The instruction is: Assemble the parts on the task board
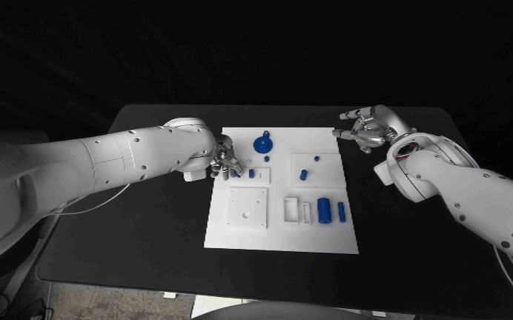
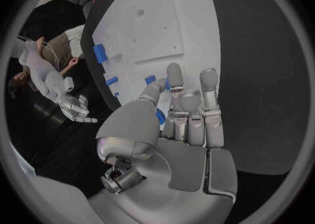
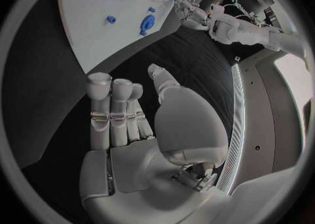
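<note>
My left hand (image 1: 222, 162) sits at the task board (image 1: 321, 238), pinching a small blue part (image 2: 160, 115); my right hand (image 1: 367, 129) hovers empty, fingers apart, well off.

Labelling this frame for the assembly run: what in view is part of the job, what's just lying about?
Job:
- task board
- round blue part
- large blue cylinder
- small blue parts
- left robot hand, over the board's left edge at a small blue part
- right robot hand, off the board, holding nothing

Lying about:
- black table
</note>
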